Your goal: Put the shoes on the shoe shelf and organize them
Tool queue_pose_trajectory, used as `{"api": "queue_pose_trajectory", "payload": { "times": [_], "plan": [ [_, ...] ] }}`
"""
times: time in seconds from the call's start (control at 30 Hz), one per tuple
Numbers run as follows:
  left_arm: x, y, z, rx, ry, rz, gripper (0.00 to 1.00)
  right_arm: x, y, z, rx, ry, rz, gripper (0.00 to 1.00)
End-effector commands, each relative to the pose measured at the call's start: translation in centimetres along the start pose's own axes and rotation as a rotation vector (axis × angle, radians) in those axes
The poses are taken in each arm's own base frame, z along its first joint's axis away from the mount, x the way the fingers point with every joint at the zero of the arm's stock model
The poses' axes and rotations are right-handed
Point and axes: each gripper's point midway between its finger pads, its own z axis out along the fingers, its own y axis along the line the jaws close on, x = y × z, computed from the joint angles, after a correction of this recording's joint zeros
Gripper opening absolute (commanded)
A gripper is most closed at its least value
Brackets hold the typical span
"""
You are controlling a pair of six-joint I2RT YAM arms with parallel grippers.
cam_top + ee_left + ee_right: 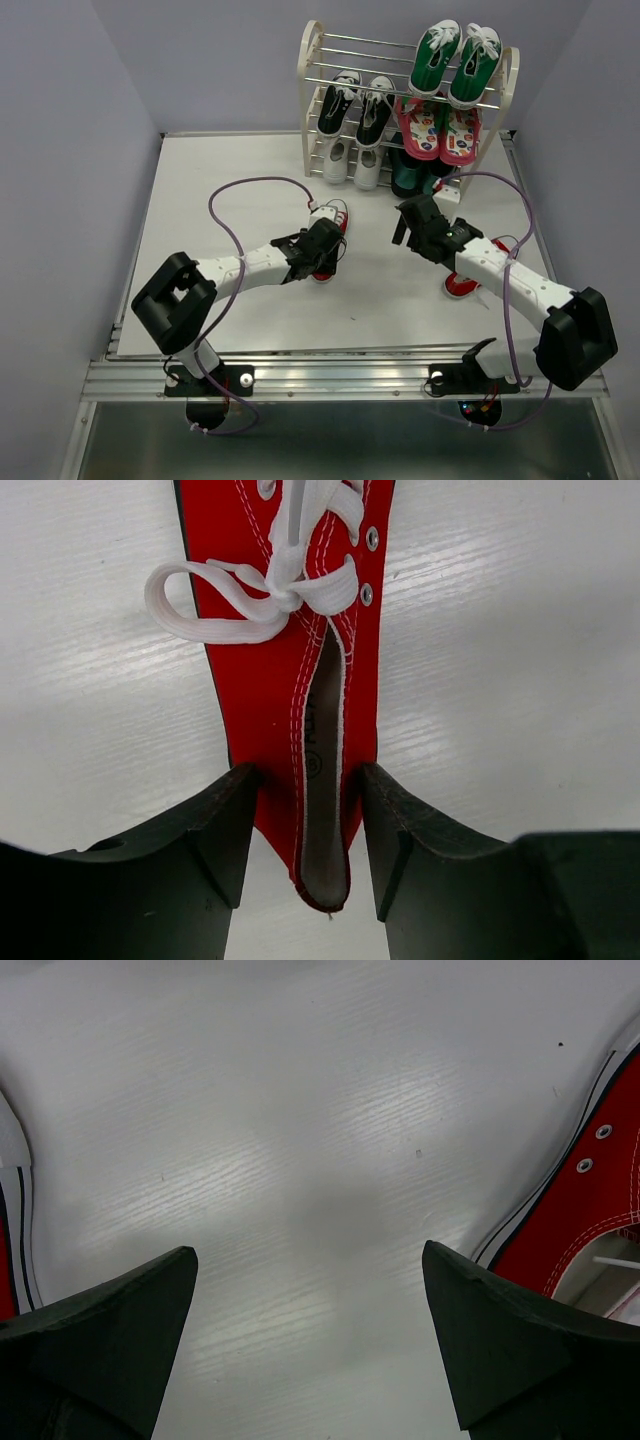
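Note:
My left gripper [322, 245] is closing on the heel of a red sneaker [340, 218] with white laces in the middle of the table. In the left wrist view the fingers [235, 820] close in on the shoe's heel collar [270, 680] from both sides. My right gripper [408, 225] is open and empty over bare table [308, 1252]. The second red sneaker [462, 284] lies under the right arm and shows at the right edge of the right wrist view [590, 1210]. The shoe shelf [308, 90] stands at the back and holds the black sneakers [358, 105] and the white sneakers [352, 160] on its left side.
Green sneakers [455, 60] sit on the shelf's top right, with pink patterned slippers [440, 130] below them and dark shoes [412, 175] on the lowest right tier. Purple cables loop over the table [200, 200]. Grey walls close in both sides.

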Motion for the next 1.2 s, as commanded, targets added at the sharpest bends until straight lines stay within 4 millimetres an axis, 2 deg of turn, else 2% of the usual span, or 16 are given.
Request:
{"api": "queue_pose_trajectory", "payload": {
  "times": [0.0,0.07,0.13,0.27,0.43,0.5,0.57,0.6,0.77,0.8,0.93,1.03,1.07,1.17],
  "plan": [
    [-0.8,0.2,0.2,-0.050,-0.009,0.007,0.53,-1.1,-1.0,-0.5,0.019,-0.049,0.010,1.00],
    [-0.8,0.2,0.4,-0.054,-0.009,0.008,0.45,-1.3,-1.1,-0.7,0.018,-0.055,0.015,1.00],
    [-0.7,0.2,0.5,-0.058,-0.005,0.009,0.43,-1.4,-1.1,-0.7,0.019,-0.061,0.018,1.00],
    [-0.3,0.3,0.9,-0.067,0.009,0.015,0.00,-2.0,-1.5,-1.2,0.021,-0.087,0.030,1.00],
    [-1.4,0.8,0.1,-0.083,-0.049,0.022,0.00,-2.6,-2.1,-1.7,0.031,-0.118,0.022,1.00],
    [-3.1,0.1,-1.3,-0.044,-0.122,0.022,0.00,-3.1,-2.7,-1.8,0.052,-0.142,0.006,1.00],
    [-3.5,-0.5,-2.1,-0.002,-0.157,0.033,0.00,-3.1,-3.1,-1.8,0.070,-0.151,-0.004,1.00],
    [-4.6,-1.0,-2.9,0.037,-0.199,0.050,0.00,-3.2,-3.2,-1.8,0.073,-0.155,-0.009,1.00],
    [-5.3,-1.0,-4.1,0.060,-0.237,0.051,0.00,-3.1,-3.5,-1.7,0.084,-0.160,-0.026,1.00],
    [-6.2,-1.3,-4.5,0.078,-0.273,0.040,0.00,-3.1,-3.5,-1.6,0.085,-0.160,-0.035,1.00],
    [-6.7,-0.6,-5.6,0.060,-0.316,0.031,0.00,-3.0,-3.5,-1.4,0.089,-0.163,-0.051,1.00],
    [-7.7,-0.7,-6.9,0.073,-0.368,0.037,0.00,-3.1,-3.3,-1.2,0.088,-0.167,-0.061,1.00],
    [-8.3,-0.1,-7.7,0.049,-0.405,0.017,0.00,-3.1,-3.3,-1.2,0.088,-0.167,-0.061,1.00],
    [-9.3,-0.3,-9.8,0.075,-0.433,0.036,0.00,-3.3,-3.3,-1.1,0.091,-0.169,-0.067,1.00]
  ]
}}
